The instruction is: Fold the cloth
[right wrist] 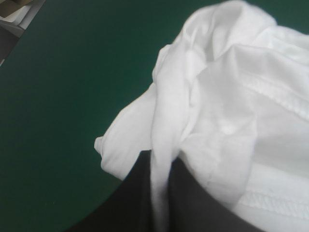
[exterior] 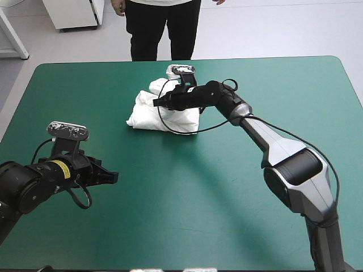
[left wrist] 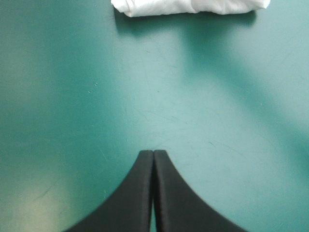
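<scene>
The white T-shirt (exterior: 148,114) lies as a crumpled bundle on the far middle of the teal-green table. My right gripper (exterior: 159,102) reaches over it from the right, shut on a fold of the T-shirt (right wrist: 231,121). That fold runs up between the right gripper's (right wrist: 161,159) black fingers (right wrist: 135,193). My left gripper (exterior: 112,177) hovers over the near left of the table, well short of the bundle. Its black fingers (left wrist: 140,188) are shut with nothing in them, and the T-shirt's near edge (left wrist: 188,7) shows far ahead of the left gripper (left wrist: 153,153).
Bare teal-green cover (exterior: 198,192) spreads across the near and right parts of the table. A person (exterior: 161,28) stands just beyond the table's far edge, not over it.
</scene>
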`<state>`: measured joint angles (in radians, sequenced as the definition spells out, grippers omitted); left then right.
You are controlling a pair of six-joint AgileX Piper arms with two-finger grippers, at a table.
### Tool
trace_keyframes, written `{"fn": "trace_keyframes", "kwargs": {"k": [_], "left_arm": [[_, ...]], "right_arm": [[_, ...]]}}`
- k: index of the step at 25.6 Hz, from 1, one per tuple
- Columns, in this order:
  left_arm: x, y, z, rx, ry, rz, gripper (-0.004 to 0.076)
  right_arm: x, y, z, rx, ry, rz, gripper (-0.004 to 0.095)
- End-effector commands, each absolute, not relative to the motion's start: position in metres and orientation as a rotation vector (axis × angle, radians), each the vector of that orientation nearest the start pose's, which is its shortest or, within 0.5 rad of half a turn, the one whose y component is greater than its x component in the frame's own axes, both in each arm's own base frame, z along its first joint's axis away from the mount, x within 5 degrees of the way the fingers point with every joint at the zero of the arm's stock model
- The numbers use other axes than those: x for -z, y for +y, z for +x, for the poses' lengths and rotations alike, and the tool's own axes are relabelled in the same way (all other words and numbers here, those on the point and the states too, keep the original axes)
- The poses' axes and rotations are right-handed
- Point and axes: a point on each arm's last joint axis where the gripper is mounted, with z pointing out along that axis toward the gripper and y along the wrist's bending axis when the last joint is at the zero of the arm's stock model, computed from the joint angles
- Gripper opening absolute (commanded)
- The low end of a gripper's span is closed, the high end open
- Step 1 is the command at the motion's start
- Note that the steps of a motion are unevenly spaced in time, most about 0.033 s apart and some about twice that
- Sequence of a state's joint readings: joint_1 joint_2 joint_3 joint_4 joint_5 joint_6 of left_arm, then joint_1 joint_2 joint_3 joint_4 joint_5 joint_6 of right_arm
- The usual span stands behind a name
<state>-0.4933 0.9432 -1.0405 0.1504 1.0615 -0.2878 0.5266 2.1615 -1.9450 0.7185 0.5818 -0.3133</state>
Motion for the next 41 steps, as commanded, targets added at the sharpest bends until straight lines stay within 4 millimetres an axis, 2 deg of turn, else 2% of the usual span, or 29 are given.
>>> {"fn": "trace_keyframes", "kwargs": {"k": [1, 3, 5, 6, 8, 11, 14, 18, 22, 24, 26, 31, 37, 41], "left_arm": [[-0.381, -0.069, 0.149, 0.208, 2.395, 0.261, -0.0010], [-0.380, -0.072, 0.148, 0.256, 2.416, 0.255, -0.0010], [-0.380, -0.075, 0.147, 0.294, 2.424, 0.252, -0.0010], [-0.380, -0.076, 0.146, 0.317, 2.427, 0.249, -0.0010], [-0.380, -0.077, 0.146, 0.336, 2.431, 0.246, -0.0010], [-0.380, -0.078, 0.145, 0.357, 2.438, 0.243, -0.0010], [-0.380, -0.079, 0.145, 0.378, 2.438, 0.240, -0.0010], [-0.380, -0.080, 0.145, 0.382, 2.436, 0.239, -0.0010], [-0.380, -0.080, 0.145, 0.387, 2.427, 0.238, -0.0010], [-0.381, -0.080, 0.145, 0.388, 2.425, 0.238, -0.0010], [-0.381, -0.080, 0.145, 0.389, 2.423, 0.237, -0.0010], [-0.382, -0.081, 0.147, 0.398, 2.398, 0.235, -0.0010], [-0.384, -0.081, 0.148, 0.403, 2.379, 0.233, -0.0010], [-0.384, -0.081, 0.148, 0.403, 2.379, 0.233, -0.0010]], "right_arm": [[-0.316, 0.300, 0.427, -0.978, 2.089, -0.444, -0.0009], [-0.307, 0.309, 0.431, -1.021, 2.131, -0.471, 0.0031], [-0.301, 0.313, 0.431, -1.037, 2.168, -0.520, 0.0231], [-0.301, 0.313, 0.430, -1.045, 2.176, -0.524, 0.0435], [-0.315, 0.310, 0.426, -1.083, 2.182, -0.501, 0.0593], [-0.352, 0.302, 0.417, -1.048, 2.096, -0.529, 0.0556], [-0.372, 0.289, 0.411, -0.928, 2.096, -0.530, 0.0521], [-0.374, 0.265, 0.409, -0.731, 2.220, -0.545, 0.0498], [-0.375, 0.232, 0.417, -0.675, 2.307, -0.481, 0.0490], [-0.373, 0.225, 0.420, -0.667, 2.317, -0.455, 0.0489], [-0.367, 0.220, 0.422, -0.655, 2.338, -0.437, 0.0490], [-0.331, 0.211, 0.430, -0.605, 2.446, -0.403, 0.0491], [-0.297, 0.214, 0.438, -0.607, 2.450, -0.411, 0.0492], [-0.284, 0.218, 0.444, -0.635, 2.445, -0.385, 0.0492]]}}
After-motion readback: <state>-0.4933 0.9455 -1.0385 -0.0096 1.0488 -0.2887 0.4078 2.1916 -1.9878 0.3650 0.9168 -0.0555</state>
